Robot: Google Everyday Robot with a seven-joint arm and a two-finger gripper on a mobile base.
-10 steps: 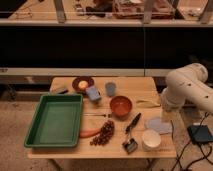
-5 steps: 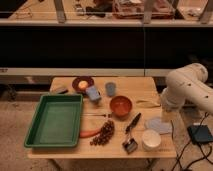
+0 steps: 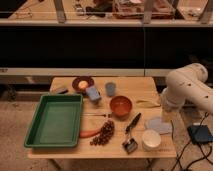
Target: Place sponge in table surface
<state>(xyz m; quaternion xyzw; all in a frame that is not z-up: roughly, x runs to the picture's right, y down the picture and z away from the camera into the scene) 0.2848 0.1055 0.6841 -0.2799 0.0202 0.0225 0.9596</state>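
the robot's white arm [image 3: 189, 90] is hanging over the right end of the table [image 3: 145, 85]. its gripper [image 3: 167, 114] is pointing down by the table's right edge, high above a flat grey-blue cloth [image 3: 159, 125]. the gripper's fingers are standing apart and are not holding anything.

the sponge [image 3: 93, 93] is lying on the bare wood near the back of the table, well away from the gripper. it is sitting just in front of a dark red plate [image 3: 82, 83], and a blue-grey cup [image 3: 110, 89] is standing just to its right. an orange bowl [image 3: 121, 106] is sitting a little closer to the front, to the right of the sponge.

a big green tray [image 3: 55, 120] is taking up the left side of the table. a bunch of dark grapes [image 3: 104, 134] is lying near the front, with a thin orange carrot [image 3: 90, 132] beside it, next to the tray. a black brush [image 3: 131, 127] is lying to the right of the grapes, and a white bowl [image 3: 151, 140] is sitting in the front right corner, just in front of the cloth.
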